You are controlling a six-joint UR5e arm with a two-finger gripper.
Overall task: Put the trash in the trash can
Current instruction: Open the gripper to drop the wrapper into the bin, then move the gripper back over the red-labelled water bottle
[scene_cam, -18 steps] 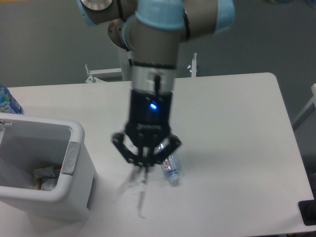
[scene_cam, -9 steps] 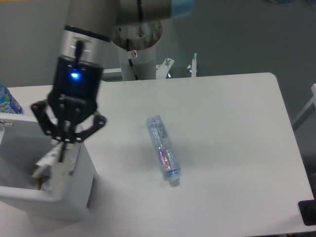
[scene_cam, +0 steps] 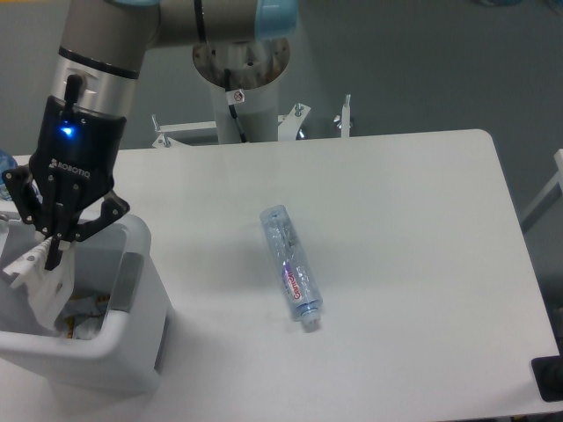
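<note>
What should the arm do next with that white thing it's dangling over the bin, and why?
Probably open the gripper and let go. It is pinching the crumpled white wrapper, which hangs inside the rim of the white trash can, so it should fall in. The bottle lies on the table.

Count on inspection: one slim clear plastic bottle with a red-purple label (scene_cam: 291, 266) on one white rectangular table (scene_cam: 413, 229). One large white rectangular plastic bin (scene_cam: 132, 352). One crumpled white wrapper (scene_cam: 40, 272). One black two-finger gripper (scene_cam: 54, 255). Scraps inside the bin: number cannot be determined.
</note>
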